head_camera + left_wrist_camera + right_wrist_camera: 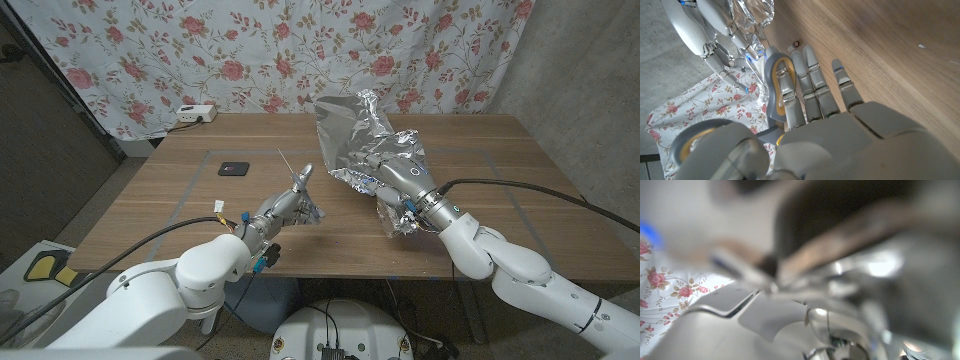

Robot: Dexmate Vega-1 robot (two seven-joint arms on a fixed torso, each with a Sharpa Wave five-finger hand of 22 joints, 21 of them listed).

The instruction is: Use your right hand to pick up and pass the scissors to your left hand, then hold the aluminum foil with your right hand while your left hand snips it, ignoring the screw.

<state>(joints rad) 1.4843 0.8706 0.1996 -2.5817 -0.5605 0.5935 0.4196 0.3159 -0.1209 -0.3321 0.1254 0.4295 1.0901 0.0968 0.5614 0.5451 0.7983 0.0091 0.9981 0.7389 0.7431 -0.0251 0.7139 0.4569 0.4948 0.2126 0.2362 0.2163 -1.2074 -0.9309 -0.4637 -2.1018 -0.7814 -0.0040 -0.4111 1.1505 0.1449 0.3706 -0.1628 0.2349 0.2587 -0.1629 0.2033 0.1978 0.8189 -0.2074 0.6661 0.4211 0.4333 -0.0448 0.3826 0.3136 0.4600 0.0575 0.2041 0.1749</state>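
White power strip [194, 114]: upper left of the head view, at the table's far edge. Small flat black object [234, 168]: left of centre on the brown wooden table [500, 180]. Left hand [287, 207]: centre, gripping the grey-handled scissors [780, 82], fingers through the yellow-lined handle loops in the left wrist view. Crumpled silver aluminium foil sheet [350, 130]: right of centre, standing upright. Right hand [398, 185]: just right of the scissors, holding the foil's lower part.

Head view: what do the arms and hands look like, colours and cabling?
Both arms have glossy white rounded shells with black cables running along them. The left hand and right hand are metallic grey, with jointed fingers. Small blue and yellow fittings sit at the left wrist.
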